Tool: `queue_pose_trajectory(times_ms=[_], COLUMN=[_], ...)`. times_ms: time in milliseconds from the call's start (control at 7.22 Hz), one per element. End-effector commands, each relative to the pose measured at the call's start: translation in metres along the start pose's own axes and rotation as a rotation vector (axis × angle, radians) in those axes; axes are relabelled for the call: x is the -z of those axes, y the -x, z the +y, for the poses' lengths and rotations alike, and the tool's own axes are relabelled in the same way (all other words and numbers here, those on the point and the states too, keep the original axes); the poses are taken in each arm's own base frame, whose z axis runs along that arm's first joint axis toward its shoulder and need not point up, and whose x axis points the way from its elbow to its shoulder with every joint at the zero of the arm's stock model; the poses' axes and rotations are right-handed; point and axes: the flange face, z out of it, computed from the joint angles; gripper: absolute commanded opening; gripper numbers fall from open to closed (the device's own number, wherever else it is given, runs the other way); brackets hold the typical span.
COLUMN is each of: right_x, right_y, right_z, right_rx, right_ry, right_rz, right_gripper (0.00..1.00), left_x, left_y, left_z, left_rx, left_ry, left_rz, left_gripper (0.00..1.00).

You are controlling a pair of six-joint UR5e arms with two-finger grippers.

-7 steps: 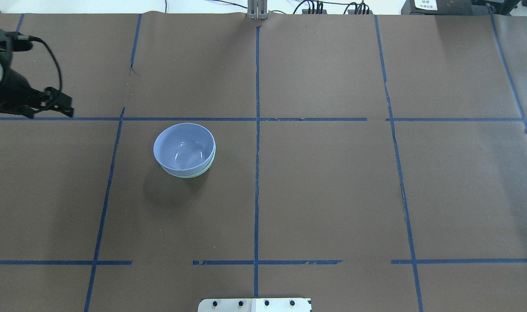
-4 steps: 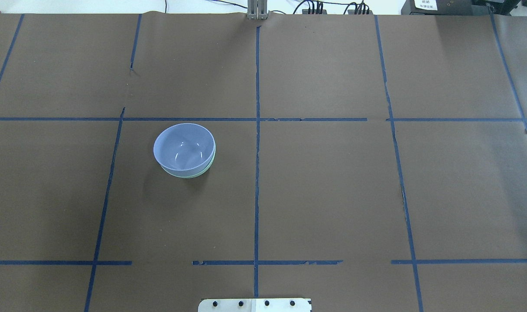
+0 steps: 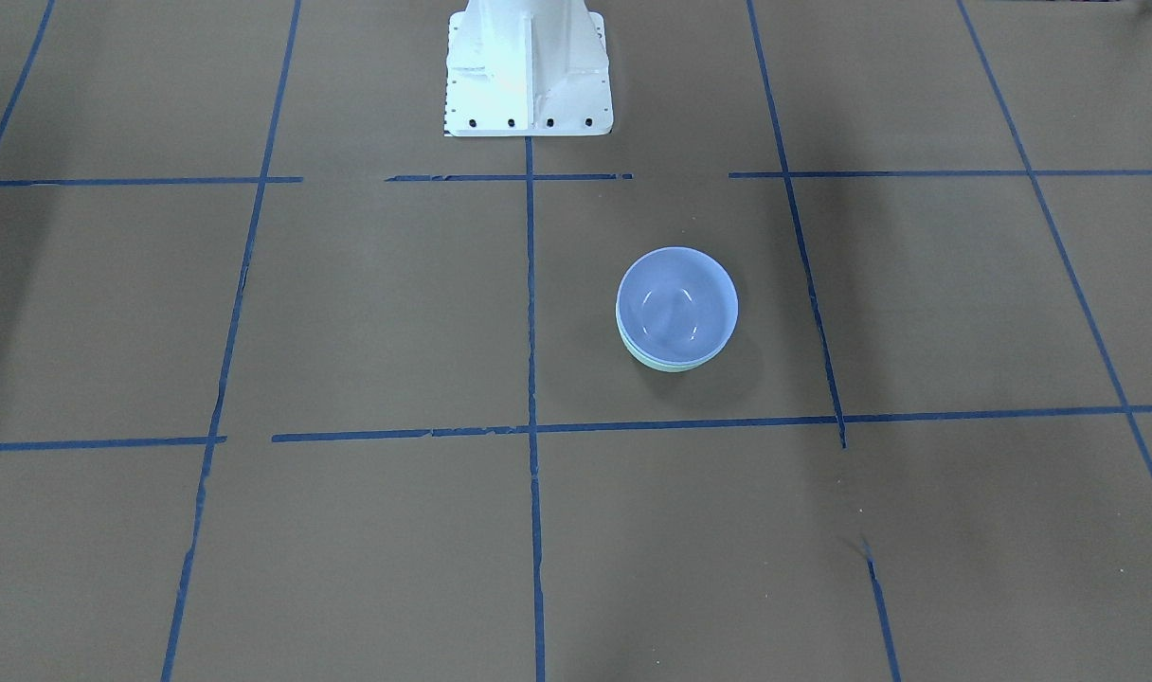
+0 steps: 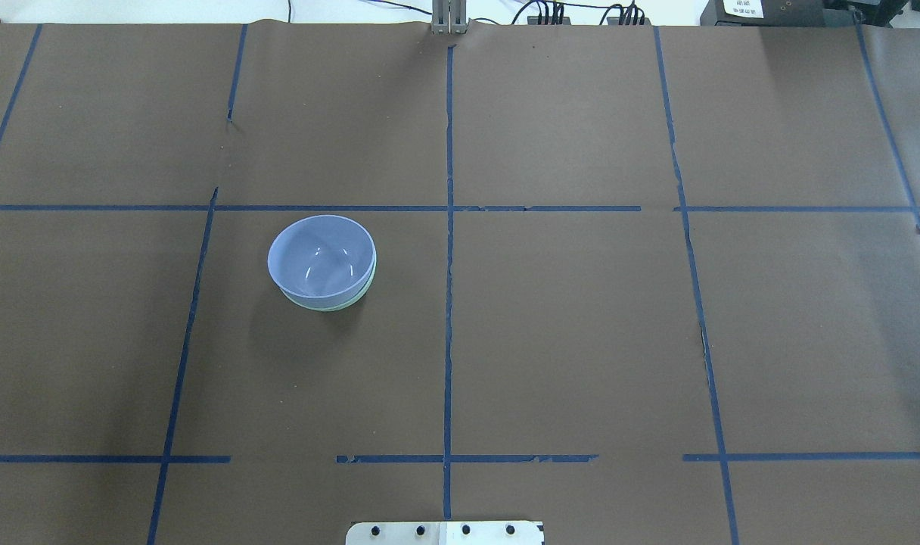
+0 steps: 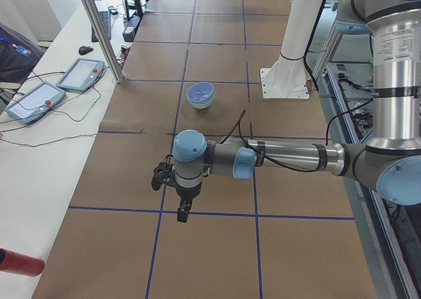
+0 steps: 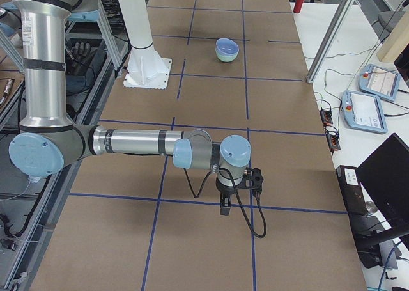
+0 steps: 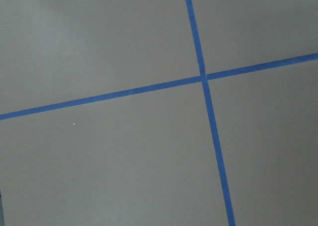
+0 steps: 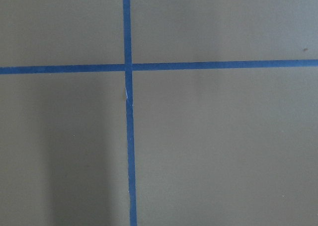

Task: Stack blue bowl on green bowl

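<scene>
The blue bowl (image 4: 320, 256) sits nested inside the green bowl (image 4: 328, 306), left of the table's centre line. Only a thin mint rim of the green one shows under it. The pair also shows in the front view, blue bowl (image 3: 677, 303) in green bowl (image 3: 675, 365), and far off in both side views (image 5: 200, 92) (image 6: 226, 48). My left gripper (image 5: 183, 213) hangs over the table's left end, far from the bowls. My right gripper (image 6: 225, 208) hangs over the right end. Both show only in side views, so I cannot tell if they are open or shut. Both wrist views show only paper and tape.
Brown paper with blue tape lines covers the table. The robot's white base (image 3: 527, 66) stands at the near-middle edge. Teach pendants (image 5: 80, 73) (image 6: 377, 80) lie on side benches, and a metal post (image 5: 99, 29) stands by the far edge.
The left arm, seen at the overhead view's left edge one second ago, has moved out of that view. The bowls have not moved.
</scene>
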Motion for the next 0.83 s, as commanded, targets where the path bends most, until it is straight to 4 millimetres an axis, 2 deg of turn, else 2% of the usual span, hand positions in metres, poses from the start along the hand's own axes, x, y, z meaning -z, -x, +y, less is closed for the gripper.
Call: queue_pose_trajectory(times_ms=[0,277,692], right_x=[-0.0004,-0.0004,-0.0004], right_y=[-0.0001,-0.0002,-0.0001], right_z=[0.0004,0.0004,0.0004], right_rx=[0.000,-0.001,0.000], right_ry=[0.001,0.001,0.001], right_rz=[0.000,0.000,0.000], right_gripper=[1.00,1.00,1.00], left_x=[-0.0009,0.0022,-0.0038], left_y=[0.0006,-0.0020,0.0009], left_z=[0.0018,-0.0014,-0.0029], left_rx=[0.007,-0.002,-0.022], left_ry=[-0.002,-0.014,-0.028], left_rz=[0.031,0.026,0.026], left_gripper=[1.00,1.00,1.00])
